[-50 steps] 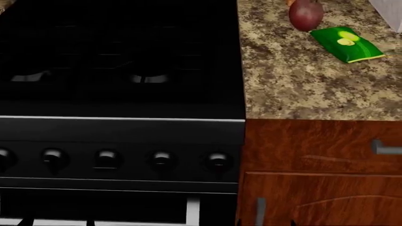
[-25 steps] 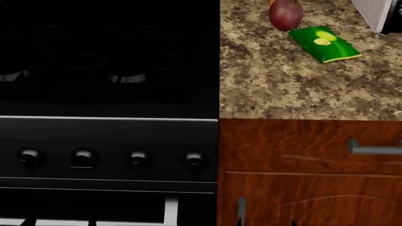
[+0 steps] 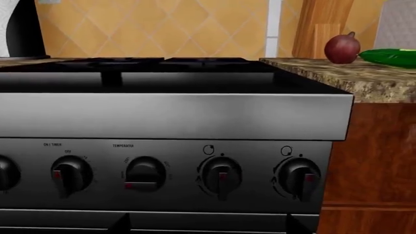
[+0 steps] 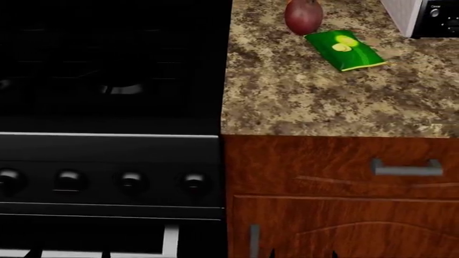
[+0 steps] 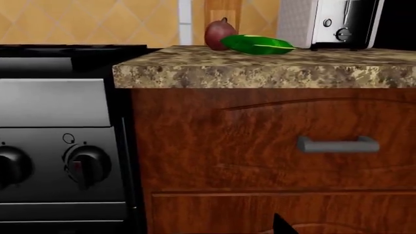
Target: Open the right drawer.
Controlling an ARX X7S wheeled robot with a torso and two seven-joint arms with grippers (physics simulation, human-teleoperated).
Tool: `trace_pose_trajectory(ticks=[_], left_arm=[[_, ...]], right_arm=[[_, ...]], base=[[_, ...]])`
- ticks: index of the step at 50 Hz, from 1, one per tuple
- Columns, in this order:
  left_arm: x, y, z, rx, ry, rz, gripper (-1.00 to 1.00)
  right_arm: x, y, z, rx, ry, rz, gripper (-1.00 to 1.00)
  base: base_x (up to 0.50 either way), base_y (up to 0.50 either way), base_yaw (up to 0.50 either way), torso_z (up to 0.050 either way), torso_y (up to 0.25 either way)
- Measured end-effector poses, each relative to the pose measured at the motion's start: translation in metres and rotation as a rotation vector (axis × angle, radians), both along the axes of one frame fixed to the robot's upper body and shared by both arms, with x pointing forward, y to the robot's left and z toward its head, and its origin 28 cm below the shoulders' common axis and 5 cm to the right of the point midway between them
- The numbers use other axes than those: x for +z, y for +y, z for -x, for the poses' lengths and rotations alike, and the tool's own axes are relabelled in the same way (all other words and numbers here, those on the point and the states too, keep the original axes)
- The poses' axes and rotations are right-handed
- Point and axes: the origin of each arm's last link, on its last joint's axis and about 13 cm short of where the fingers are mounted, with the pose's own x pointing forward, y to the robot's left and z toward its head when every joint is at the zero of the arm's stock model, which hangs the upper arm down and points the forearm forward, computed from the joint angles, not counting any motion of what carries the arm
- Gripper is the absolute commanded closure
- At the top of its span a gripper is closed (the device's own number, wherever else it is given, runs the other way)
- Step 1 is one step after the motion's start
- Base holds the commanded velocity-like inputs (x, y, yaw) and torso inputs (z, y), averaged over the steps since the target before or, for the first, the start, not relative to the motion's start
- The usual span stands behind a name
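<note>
From my remote station, the head camera looks down on the right drawer (image 4: 337,165), a shallow reddish-brown wood-grain front sitting closed directly under the speckled granite counter (image 4: 301,102), to the right of the black stove (image 4: 107,161). Its short grey handle (image 4: 407,167) lies horizontal, right of the front's middle. Below it I see the top of a cabinet door (image 4: 344,228) with a vertical grey handle (image 4: 254,239) near its left edge.

On the counter, a dark red onion (image 4: 303,15) stands touching the end of a green packet (image 4: 344,49); a silver appliance (image 4: 423,16) sits at the far right.

My right wrist camera faces the drawer front squarely, handle (image 5: 338,144) in plain sight and untouched. My left wrist camera faces the stove's knobs (image 3: 221,174).

Both grippers' fingertips appear at the bottom edge of the views, spread apart, so I can tell that both are open.
</note>
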Motion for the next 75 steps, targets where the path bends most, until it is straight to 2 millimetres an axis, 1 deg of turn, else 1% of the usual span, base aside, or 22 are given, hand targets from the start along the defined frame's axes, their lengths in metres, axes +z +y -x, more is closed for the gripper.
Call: trace_pose_trajectory(ticks=[38,75], left_arm=[[0.0011,0.0004,0.0004,0.008,-0.016,-0.012,-1.0],[0.0021,-0.0006,0.0019,-0.007,-0.021,0.0,-1.0]], right_arm=[[0.0035,0.0004,0.0013,-0.002,0.003,-0.003,-1.0],[0.0009,0.0,0.0008,-0.008,0.007,-0.004,-1.0]], base=[[0.0,-0.15,0.0,0.0,0.0],[0.0,-0.15,0.0,0.0,0.0]])
